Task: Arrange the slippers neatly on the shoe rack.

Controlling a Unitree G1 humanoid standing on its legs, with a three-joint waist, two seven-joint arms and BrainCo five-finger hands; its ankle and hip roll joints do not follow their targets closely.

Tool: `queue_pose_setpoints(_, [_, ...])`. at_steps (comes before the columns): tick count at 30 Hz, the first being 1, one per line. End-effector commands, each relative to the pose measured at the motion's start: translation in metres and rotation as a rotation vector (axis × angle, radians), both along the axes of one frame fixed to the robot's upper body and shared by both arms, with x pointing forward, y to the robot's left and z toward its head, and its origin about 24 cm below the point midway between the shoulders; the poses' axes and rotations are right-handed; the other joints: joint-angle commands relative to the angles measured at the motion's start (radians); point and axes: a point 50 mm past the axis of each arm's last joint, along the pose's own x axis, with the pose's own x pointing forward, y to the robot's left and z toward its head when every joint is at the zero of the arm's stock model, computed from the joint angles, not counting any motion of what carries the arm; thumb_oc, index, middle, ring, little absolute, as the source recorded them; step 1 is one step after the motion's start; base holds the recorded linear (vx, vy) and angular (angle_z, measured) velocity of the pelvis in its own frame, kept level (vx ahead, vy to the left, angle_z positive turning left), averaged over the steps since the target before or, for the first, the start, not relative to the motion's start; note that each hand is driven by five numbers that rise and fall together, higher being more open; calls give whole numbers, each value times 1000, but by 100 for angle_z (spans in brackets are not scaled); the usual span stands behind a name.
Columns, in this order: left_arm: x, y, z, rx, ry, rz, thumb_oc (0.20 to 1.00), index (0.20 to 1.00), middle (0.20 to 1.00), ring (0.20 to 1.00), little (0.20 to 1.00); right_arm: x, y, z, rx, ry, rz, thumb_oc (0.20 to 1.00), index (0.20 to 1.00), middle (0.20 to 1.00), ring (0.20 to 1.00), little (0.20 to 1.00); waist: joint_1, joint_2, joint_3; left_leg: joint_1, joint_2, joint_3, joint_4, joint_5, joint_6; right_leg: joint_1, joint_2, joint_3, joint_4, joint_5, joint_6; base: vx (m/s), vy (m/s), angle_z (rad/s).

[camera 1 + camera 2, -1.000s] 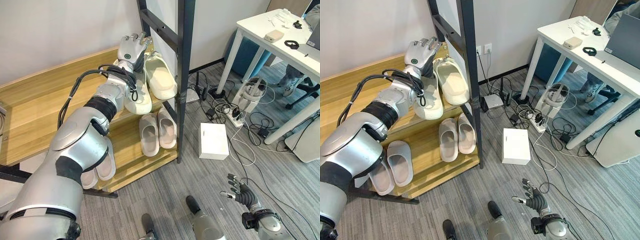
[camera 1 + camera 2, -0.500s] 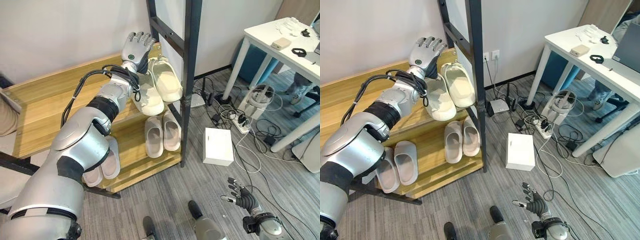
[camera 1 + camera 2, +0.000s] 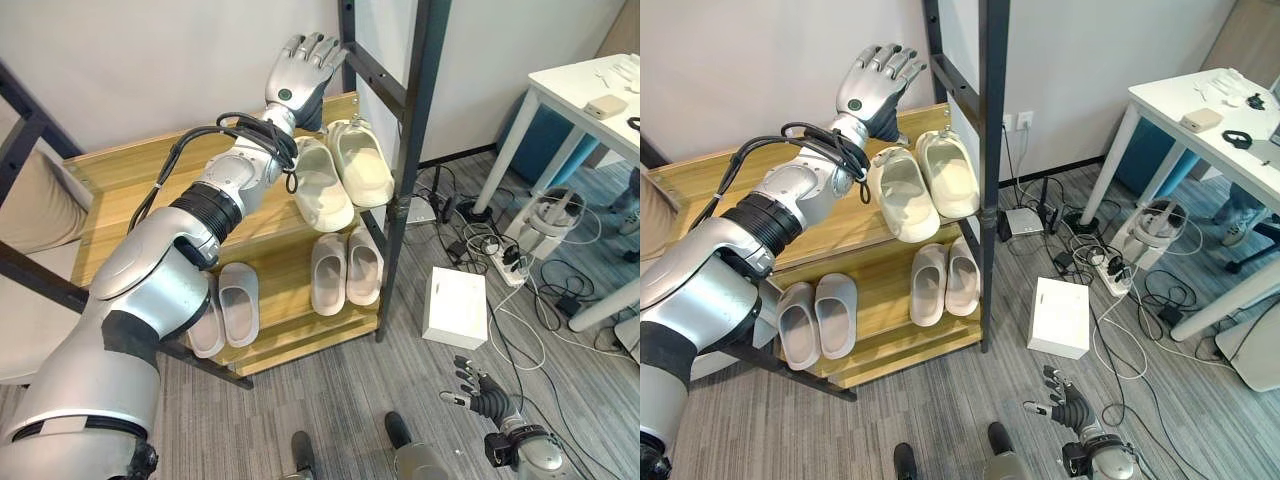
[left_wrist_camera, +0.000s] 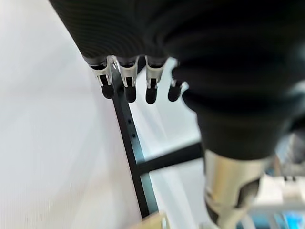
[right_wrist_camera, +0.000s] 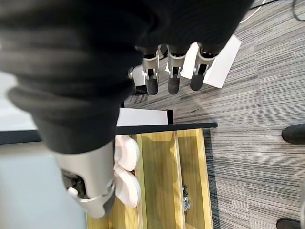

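Observation:
A wooden shoe rack (image 3: 140, 180) with a black frame (image 3: 412, 120) stands against the wall. A cream pair of slippers (image 3: 345, 175) lies side by side on its upper shelf by the right post. On the bottom shelf sit a beige pair (image 3: 345, 270) and a grey pair (image 3: 820, 318). My left hand (image 3: 305, 65) is raised above the back of the cream pair, fingers straight and spread, holding nothing and clear of the slippers. My right hand (image 3: 478, 390) hangs low over the floor at the lower right, fingers relaxed and empty.
A white box (image 3: 455, 307) lies on the grey floor right of the rack. Behind it are a power strip with tangled cables (image 3: 505, 262) and a white desk (image 3: 580, 110). A beige cushion (image 3: 35, 205) shows at the left edge.
My left hand has risen higher above the cream slippers. The camera has shifted, so the rack now sits further right in view. The right hand is unmoved.

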Motion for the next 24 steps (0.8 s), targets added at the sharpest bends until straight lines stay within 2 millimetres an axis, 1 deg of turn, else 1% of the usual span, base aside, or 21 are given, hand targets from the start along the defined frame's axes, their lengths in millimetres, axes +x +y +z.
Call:
queue_pose_setpoints(1, [-17,28,19,-374,-11,-173,1000,1000,1000,1000,1000,6,10,4,19,-49,-21,1000,1000,1000,1000,1000,46,-47,11,32,-2,-36,12,-71,-24,71,-16,-58,-21,-83,3,0,20,15])
queue_pose_setpoints(5, [-28,30,-17,-723,210,-439,1000,1000,1000,1000,1000,7,13,1,4,-36,-29,1000,1000,1000,1000,1000,58,-44,10,29,-6,-46,15,-68,-23,75,-19,-67,-23,-78,-1,-8,11,12])
queue_pose_setpoints(7, [-31,28,-31,-826,323,-546,1000,1000,1000,1000,1000,7,15,0,7,-32,-29,1000,1000,1000,1000,1000,60,-41,10,26,-8,-52,15,-65,-22,75,-20,-71,-23,-76,-1,-17,13,9])
queue_pose_setpoints(9, [-32,22,-48,-886,460,-617,1000,1000,1000,1000,1000,8,17,0,10,-27,-28,1000,1000,1000,1000,1000,63,-40,10,22,-9,-58,16,-62,-21,74,-21,-76,-24,-72,-1,-13,5,7])
queue_pose_setpoints(10, [-32,22,-48,-886,460,-617,1000,1000,1000,1000,1000,8,17,0,10,-27,-28,1000,1000,1000,1000,1000,62,-40,10,21,-9,-58,16,-62,-21,74,-21,-76,-24,-72,-1,-20,0,6])
queue_pose_setpoints(11, [-32,17,-61,-918,570,-655,1000,1000,1000,1000,1000,9,19,-1,11,-22,-23,1000,1000,1000,1000,1000,65,-39,13,20,-10,-61,16,-60,-20,73,-21,-78,-24,-69,0,-18,-1,5])
queue_pose_setpoints(13, [-32,13,-79,-956,692,-677,1000,1000,1000,1000,1000,7,21,-3,8,-7,-18,1000,1000,1000,1000,1000,65,-37,14,19,-10,-63,17,-58,-20,73,-22,-80,-25,-65,1,-16,0,7])
queue_pose_setpoints(14, [-32,11,-85,-949,738,-673,1000,1000,1000,1000,1000,7,21,-3,6,-4,-17,1000,1000,1000,1000,1000,65,-35,13,18,-10,-63,17,-57,-19,72,-22,-81,-26,-65,1,-8,3,6])
queue_pose_setpoints(15, [-32,11,-85,-949,739,-673,1000,1000,1000,1000,1000,7,21,-3,7,-4,-18,1000,1000,1000,1000,1000,65,-35,13,18,-10,-63,17,-58,-19,72,-22,-81,-26,-65,1,0,0,0])
queue_pose_setpoints(17, [-32,6,-96,-934,815,-661,1000,1000,1000,1000,1000,6,21,-4,-2,5,-11,1000,1000,1000,1000,1000,65,-33,13,18,-10,-64,16,-56,-18,73,-22,-81,-27,-63,2,0,0,0])
queue_pose_setpoints(18, [-32,6,-96,-933,815,-661,1000,1000,1000,1000,1000,6,21,-4,-1,5,-11,1000,1000,1000,1000,1000,65,-33,13,18,-10,-64,16,-56,-18,73,-22,-81,-27,-63,2,0,0,0])
queue_pose_setpoints(19, [-32,5,-103,-923,868,-642,1000,1000,1000,1000,1000,5,22,-5,-4,14,-12,1000,1000,1000,1000,1000,65,-32,13,19,-12,-66,16,-55,-18,73,-22,-82,-28,-61,3,0,0,0])
queue_pose_setpoints(20, [-32,5,-103,-923,869,-642,1000,1000,1000,1000,1000,5,22,-5,-3,14,-12,1000,1000,1000,1000,1000,65,-32,13,19,-12,-66,16,-55,-18,73,-22,-82,-29,-61,3,0,0,0])
queue_pose_setpoints(23, [-27,5,-114,-902,883,-572,1000,1000,1000,1000,1000,3,25,-7,-6,23,7,1000,1000,1000,1000,1000,63,-32,11,22,-10,-64,16,-55,-18,73,-22,-81,-28,-61,5,0,0,0])
queue_pose_setpoints(24, [-27,5,-114,-902,883,-573,1000,1000,1000,1000,1000,3,25,-7,-6,23,7,1000,1000,1000,1000,1000,63,-32,11,22,-10,-64,16,-55,-18,73,-22,-81,-28,-61,5,0,0,0])
